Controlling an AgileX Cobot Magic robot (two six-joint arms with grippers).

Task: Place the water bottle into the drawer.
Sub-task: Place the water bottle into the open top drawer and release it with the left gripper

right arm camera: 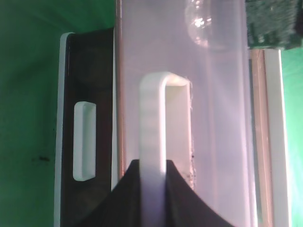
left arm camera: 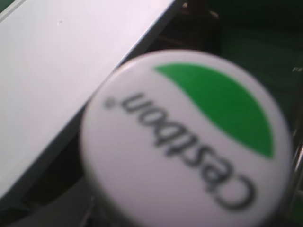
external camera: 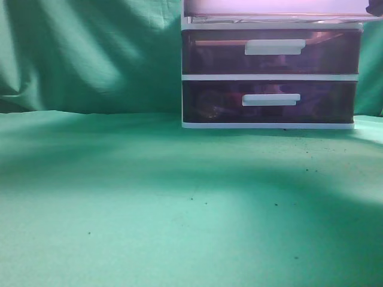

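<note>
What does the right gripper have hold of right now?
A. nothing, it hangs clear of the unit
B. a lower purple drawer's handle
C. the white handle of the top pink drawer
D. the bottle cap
C: in the right wrist view the right gripper closes around the white handle of the pale pink drawer.

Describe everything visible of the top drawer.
The drawer is translucent pinkish plastic with a white loop handle on its front. In the right wrist view the right gripper sits at that handle, dark fingers either side; whether they clamp it is unclear. Something round and clear shows blurred through the front near one end. In the exterior view only its pale underside shows at the top edge, jutting past the white frame above two darker purple drawers, so it looks pulled out.
</note>
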